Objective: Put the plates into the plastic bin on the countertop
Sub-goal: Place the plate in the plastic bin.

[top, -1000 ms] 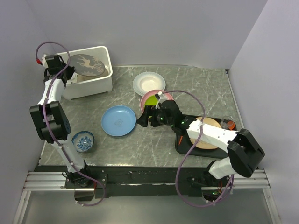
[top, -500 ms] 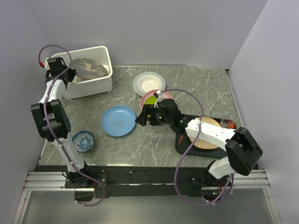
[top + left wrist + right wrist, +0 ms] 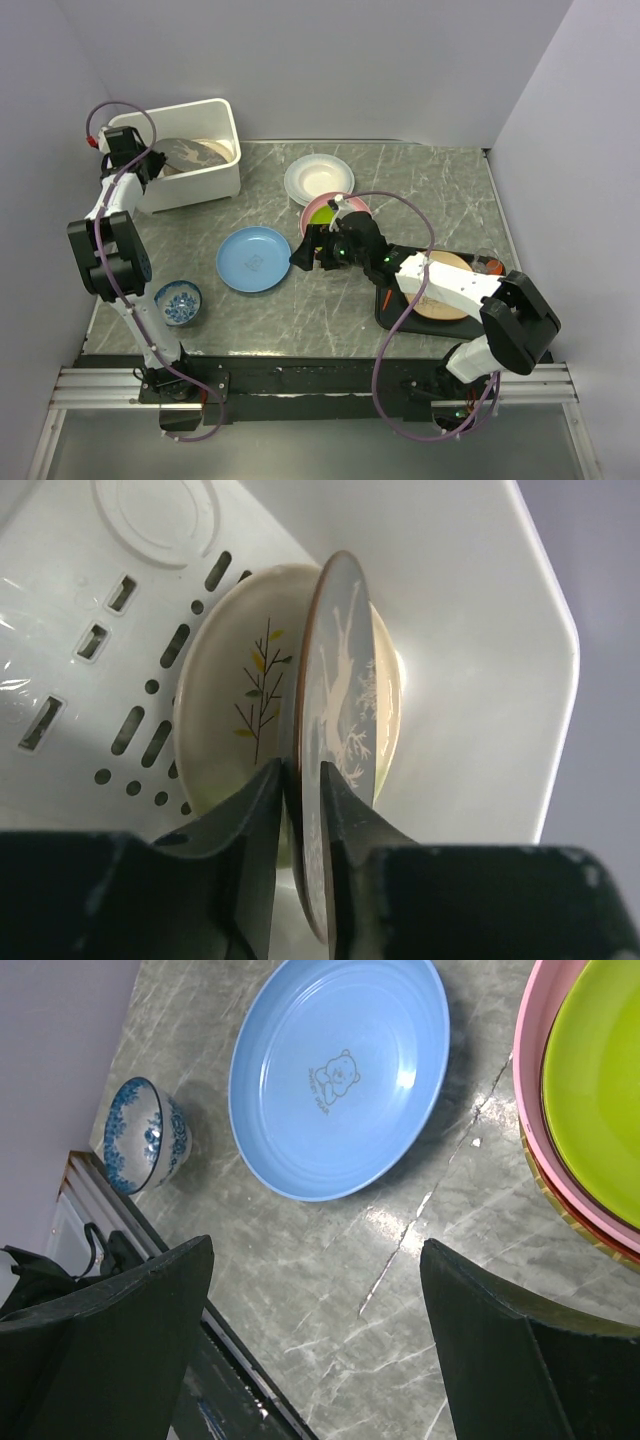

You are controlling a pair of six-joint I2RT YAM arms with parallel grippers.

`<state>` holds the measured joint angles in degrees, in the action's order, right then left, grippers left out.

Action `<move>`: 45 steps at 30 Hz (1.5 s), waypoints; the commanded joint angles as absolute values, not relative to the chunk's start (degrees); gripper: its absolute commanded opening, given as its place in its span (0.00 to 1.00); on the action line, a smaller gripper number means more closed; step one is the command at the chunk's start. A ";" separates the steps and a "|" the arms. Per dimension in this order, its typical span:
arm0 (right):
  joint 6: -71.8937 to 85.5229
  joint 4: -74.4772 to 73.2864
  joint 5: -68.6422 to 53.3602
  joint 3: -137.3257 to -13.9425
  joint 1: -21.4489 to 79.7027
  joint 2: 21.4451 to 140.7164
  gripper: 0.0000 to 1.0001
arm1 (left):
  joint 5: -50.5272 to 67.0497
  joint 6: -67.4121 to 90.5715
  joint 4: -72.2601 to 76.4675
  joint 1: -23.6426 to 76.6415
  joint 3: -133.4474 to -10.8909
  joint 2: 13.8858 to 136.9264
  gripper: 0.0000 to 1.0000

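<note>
The plastic bin (image 3: 226, 120) stands on the tabletop (image 3: 440, 190) in the far left corner, with its back close to the rear wall and its left end close to the side wall. The left fingers (image 3: 150, 160) reach in over the bin's left rim. They stand narrow on either side of the edge of a grey plate (image 3: 340, 710) with a pale deer drawing; whether they press on it I cannot tell. That plate sits tilted inside the bin, over the cream plate (image 3: 225, 695) with the twig drawing, which lies against the slotted floor.

Near the front left edge sits a small blue-and-white bowl (image 3: 177, 302), apart from the rest. To its right the light blue plate (image 3: 254, 259) lies flat with bare stone showing all round it.

The right fingers (image 3: 300, 255) hover just beside that plate's right edge, spread wide with nothing between them. They are over the strip of tabletop between it and a stack, where a green plate (image 3: 322, 212) nests in a pink plate (image 3: 528, 1080) with more rims beneath. The white plate (image 3: 319, 180) lies behind the stack, touching it or nearly so.

At the far right, near the front edge, a black tray (image 3: 392, 318) carries a round tan plate (image 3: 438, 308), partly hidden by the right arm.
</note>
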<state>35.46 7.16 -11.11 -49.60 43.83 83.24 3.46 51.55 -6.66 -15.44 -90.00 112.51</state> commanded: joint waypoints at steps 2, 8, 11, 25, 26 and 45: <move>35.16 8.26 -11.69 -51.77 43.42 83.32 0.91 | 2.11 51.07 -3.86 -15.47 -92.37 112.06 0.31; 35.24 8.17 -11.51 -51.42 43.42 82.97 0.91 | 0.53 50.71 -5.19 -15.56 -92.81 112.33 0.41; 35.24 8.17 -11.60 -51.24 43.42 82.97 0.91 | 0.18 50.63 -5.36 -15.56 -92.46 111.89 0.52; 35.59 8.35 -11.78 -50.89 43.42 82.88 0.91 | 0.79 50.10 -2.29 -15.29 -89.83 107.06 0.78; 35.60 8.44 -11.78 -50.80 43.33 82.88 0.91 | 0.97 50.01 -1.94 -15.21 -89.48 106.53 0.78; 38.49 8.97 -10.11 -47.29 43.51 79.90 0.91 | 7.81 44.22 0.09 -4.49 -78.40 84.91 0.99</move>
<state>37.78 7.68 -11.53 -48.34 43.83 83.09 3.81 47.66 -1.02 -7.29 -80.05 87.61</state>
